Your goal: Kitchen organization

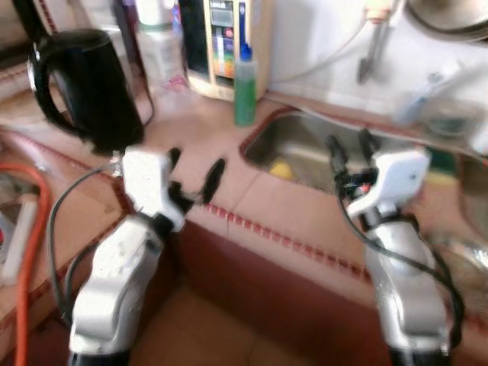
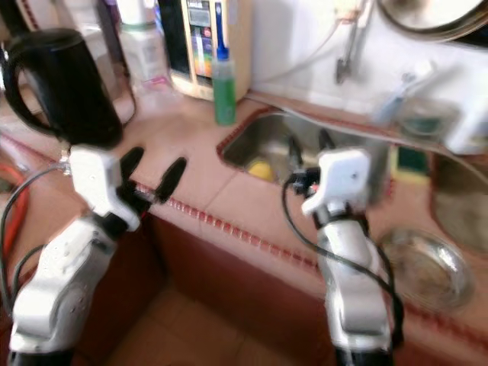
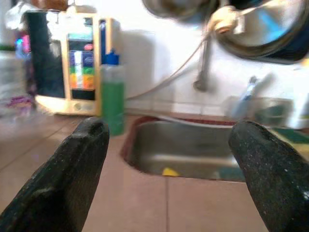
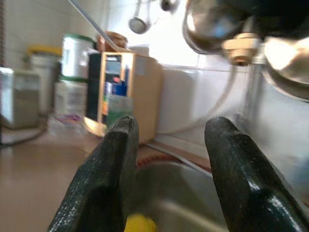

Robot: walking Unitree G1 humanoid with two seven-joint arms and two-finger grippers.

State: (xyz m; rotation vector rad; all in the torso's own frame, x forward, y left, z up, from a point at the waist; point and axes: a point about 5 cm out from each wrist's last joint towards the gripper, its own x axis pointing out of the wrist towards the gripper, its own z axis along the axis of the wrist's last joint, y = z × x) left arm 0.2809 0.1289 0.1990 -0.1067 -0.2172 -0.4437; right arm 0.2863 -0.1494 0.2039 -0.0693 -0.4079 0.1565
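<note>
Nearest are the two silver arms, both raised over the front edge of the tiled bench. The left tool hovers above the bench surface just in front of the sink's left corner; its two black fingers are spread wide with nothing between them. The right tool is held over the front rim of the sink, its fingers also spread apart and empty. A black cable runs along each forearm.

To the robot's right, a shallow metal dish lies on the bench near the right arm. At far left, an orange hose curves across the bench.

Inside the sink basin sits a small yellow object; what it is cannot be told from the blur.

Behind the left tool a black electric kettle stands upright on the bench. Beyond the sink's left corner stands a green bottle with a blue cap, just beside a wooden-framed appliance against the wall. A tap hangs above the sink, and metal pans hang on the white wall behind.
</note>
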